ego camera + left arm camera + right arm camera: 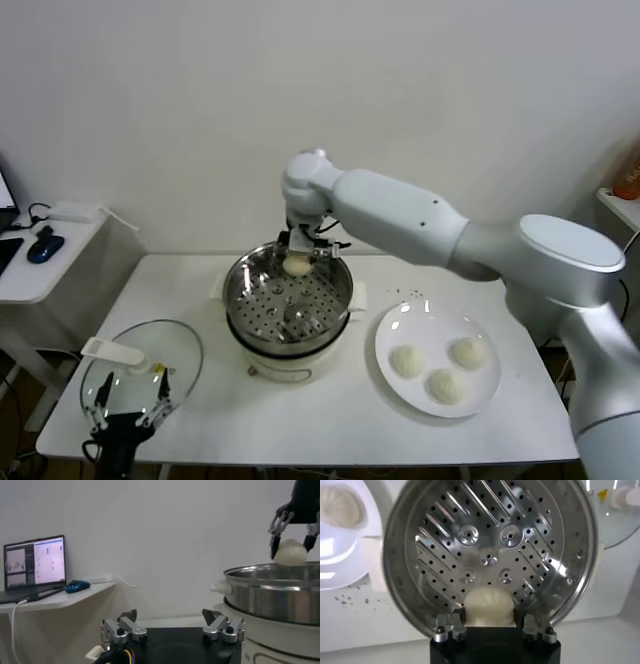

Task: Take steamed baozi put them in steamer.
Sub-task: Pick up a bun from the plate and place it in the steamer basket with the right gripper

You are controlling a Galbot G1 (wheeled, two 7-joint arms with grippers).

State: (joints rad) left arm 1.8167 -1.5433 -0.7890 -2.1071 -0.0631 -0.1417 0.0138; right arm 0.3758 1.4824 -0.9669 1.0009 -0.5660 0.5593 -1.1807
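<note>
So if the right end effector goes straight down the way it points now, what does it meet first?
Probably the steamer's perforated floor, near the rim: the right end effector holds a baozi above it, so the bun would touch first.

A glass lid (140,375) lies near a white plate (400,325) on the white table (330,420); laptop (34,565) on a side shelf (60,600)

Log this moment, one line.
right gripper: shut on cream-white dough bun, above round steel steamer basket | white plate: three buns | left gripper: open, idle
</note>
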